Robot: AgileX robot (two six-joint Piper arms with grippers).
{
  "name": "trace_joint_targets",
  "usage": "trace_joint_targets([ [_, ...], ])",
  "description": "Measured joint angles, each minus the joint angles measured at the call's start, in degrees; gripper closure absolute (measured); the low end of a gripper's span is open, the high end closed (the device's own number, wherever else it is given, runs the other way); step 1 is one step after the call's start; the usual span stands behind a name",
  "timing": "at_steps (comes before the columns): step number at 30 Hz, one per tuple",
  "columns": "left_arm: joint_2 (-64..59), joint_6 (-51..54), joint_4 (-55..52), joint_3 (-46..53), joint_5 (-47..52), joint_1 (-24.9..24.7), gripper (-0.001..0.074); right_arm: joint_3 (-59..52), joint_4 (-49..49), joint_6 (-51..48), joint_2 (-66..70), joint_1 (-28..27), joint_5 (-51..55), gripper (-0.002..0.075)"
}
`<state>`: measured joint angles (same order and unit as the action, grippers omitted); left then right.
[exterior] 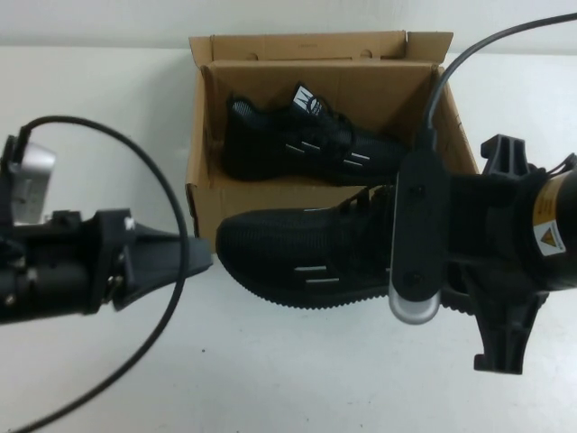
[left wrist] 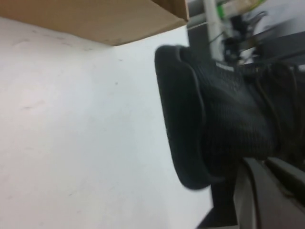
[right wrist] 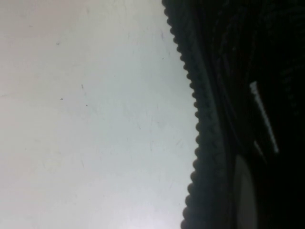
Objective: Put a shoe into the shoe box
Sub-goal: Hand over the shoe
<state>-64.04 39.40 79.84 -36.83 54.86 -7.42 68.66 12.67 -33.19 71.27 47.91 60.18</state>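
Both grippers are closed, as far as we can judge. We see the left gripper [exterior: 200, 262] high over the white table [exterior: 297, 379] on the left side, its dark fingers drawn together to a point that reaches just beside the toe of the shoe [exterior: 302, 253], which sits outside the box. Whether the tip actually touches the toe we cannot tell. In the left wrist view that rounded toe [left wrist: 190, 129] fills the middle, with a corner of the cardboard box [left wrist: 119, 21] above it and part of the gripper's own dark fingers [left wrist: 267, 195] at the lower edge.

The right gripper [exterior: 433, 271] sits at the heel end of that same shoe, on the right, but its fingers are hidden behind the wrist camera mount [exterior: 416, 239], so we cannot see how they hold the shoe. The right wrist view shows the toothed sole [right wrist: 200, 143] and a silver-white side dash [right wrist: 264, 117] very close up above the table [right wrist: 86, 114].

We find the shoe box [exterior: 203, 194] open at the far middle of the table, its flap lid [exterior: 306, 45] folded back. A second shoe [exterior: 306, 140] of the same kind already lies inside it, white tongue tag up. The outer shoe is held up above the table just in front of the box's near wall, toe pointing toward the left arm.
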Motion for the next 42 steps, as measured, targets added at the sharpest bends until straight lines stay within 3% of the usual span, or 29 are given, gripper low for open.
trace_joint_targets([
  [8, -8.8, 9.53, 13.6, 0.0, 3.82, 0.0, 0.071, 0.0, 0.0, 0.0, -2.3, 0.0, 1.45, 0.0729],
  [11, -9.02, 10.42, 15.51, 0.0, 3.91, 0.0, 0.0551, 0.0, 0.0, -0.11, -3.05, 0.0, 1.83, 0.0729],
  [15, -9.35, 9.16, 15.98, 0.0, 4.04, 0.0, 0.0215, 0.0, 0.0, -0.11, -3.51, 0.0, 1.95, 0.0729],
  [18, -9.35, 8.88, 16.08, 0.0, 4.31, 0.0, 0.0094, 0.0, 0.0, -0.11, -3.55, 0.0, 1.95, 0.0729],
  [26, -9.35, 8.86, 16.21, 0.0, 4.83, -0.03, 0.0066, 0.0, -3.22, -0.11, -3.55, 0.0, -1.22, 0.0729],
  [42, -9.35, 8.76, 16.4, -0.1, 1.16, -5.7, 0.0067, 0.0, -6.45, -0.57, -3.55, 0.0, -4.29, 0.0729],
])
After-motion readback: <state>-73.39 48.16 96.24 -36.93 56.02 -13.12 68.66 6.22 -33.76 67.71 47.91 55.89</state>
